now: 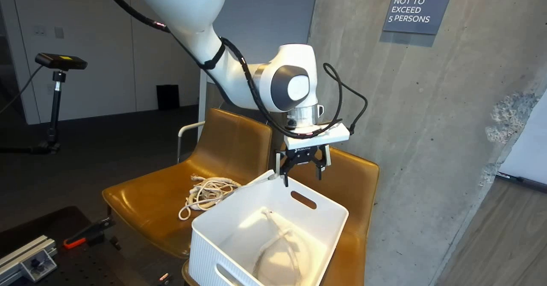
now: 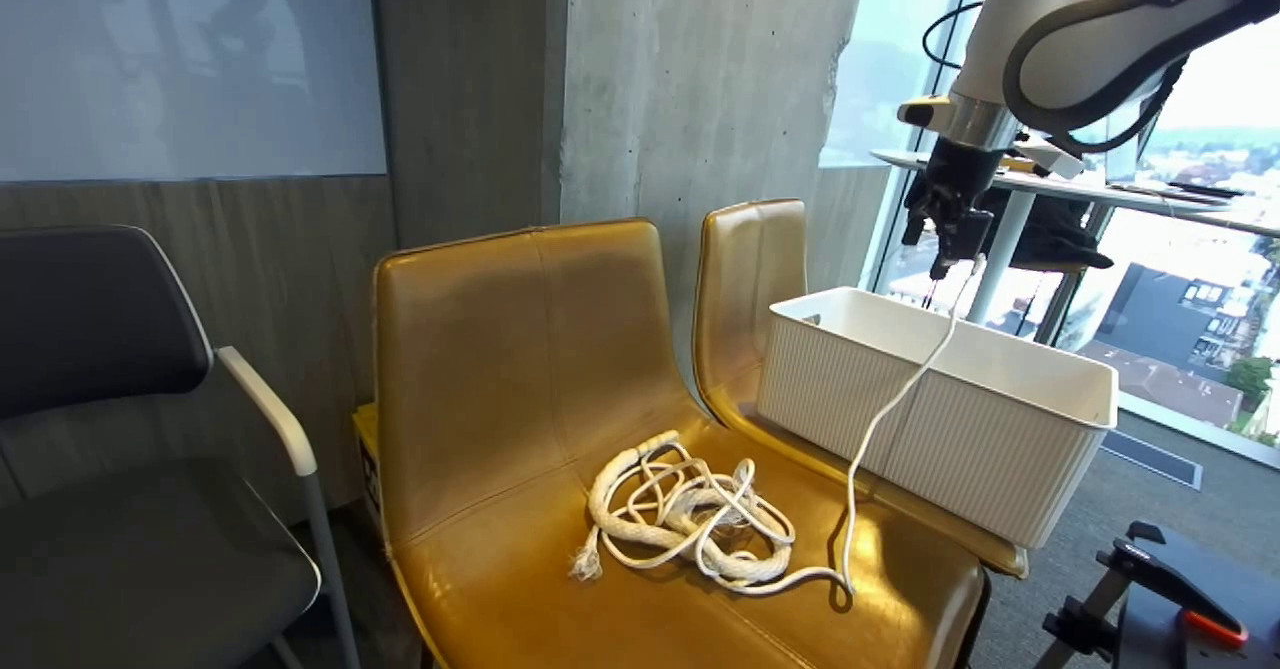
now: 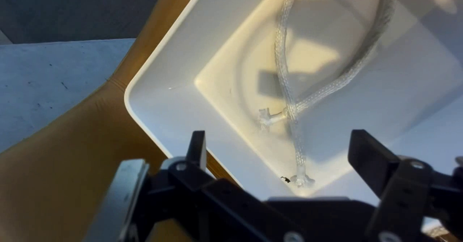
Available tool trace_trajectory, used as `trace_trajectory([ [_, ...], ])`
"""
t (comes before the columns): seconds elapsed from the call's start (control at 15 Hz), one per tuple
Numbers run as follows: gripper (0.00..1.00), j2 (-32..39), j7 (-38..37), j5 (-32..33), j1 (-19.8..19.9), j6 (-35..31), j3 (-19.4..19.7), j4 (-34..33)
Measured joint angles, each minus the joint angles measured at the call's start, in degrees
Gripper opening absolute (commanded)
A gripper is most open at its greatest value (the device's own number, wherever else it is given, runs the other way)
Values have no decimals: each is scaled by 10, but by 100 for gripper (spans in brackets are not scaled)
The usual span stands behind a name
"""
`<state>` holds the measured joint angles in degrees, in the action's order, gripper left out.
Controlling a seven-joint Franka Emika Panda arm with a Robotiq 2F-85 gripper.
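My gripper (image 1: 303,181) is open, with nothing between its fingers. It is over the back corner of a ribbed white bin (image 1: 209,258), which also shows in an exterior view (image 2: 1020,459). In the wrist view, its spread fingers (image 3: 277,137) are above the bin's corner. A translucent braided cord (image 3: 282,61) with knotted ends lies crossed on the bin's floor. A white rope (image 2: 610,499) lies coiled on the brown chair. One strand rises across the bin's wall to beside the gripper (image 2: 945,239). I cannot tell whether the strand touches the outer side of a finger.
The bin rests on a second brown chair (image 1: 357,175) beside the brown chair (image 1: 230,149) with the rope. A concrete pillar (image 1: 427,128) stands close behind. A dark work surface holds an orange-handled tool (image 1: 77,241). A camera on a stand (image 1: 61,61) is nearby. A black chair (image 2: 100,319) stands further aside.
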<state>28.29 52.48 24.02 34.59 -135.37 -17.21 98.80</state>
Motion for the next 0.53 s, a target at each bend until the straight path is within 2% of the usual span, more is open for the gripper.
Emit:
trace_trajectory([
  [0.13, 100, 36, 85, -27, 31, 61, -31, -66],
  [0.4, 100, 114, 241, -64, 62, 196, -35, -190],
  [0.53, 100, 144, 319, -117, 45, 261, 3, -247],
])
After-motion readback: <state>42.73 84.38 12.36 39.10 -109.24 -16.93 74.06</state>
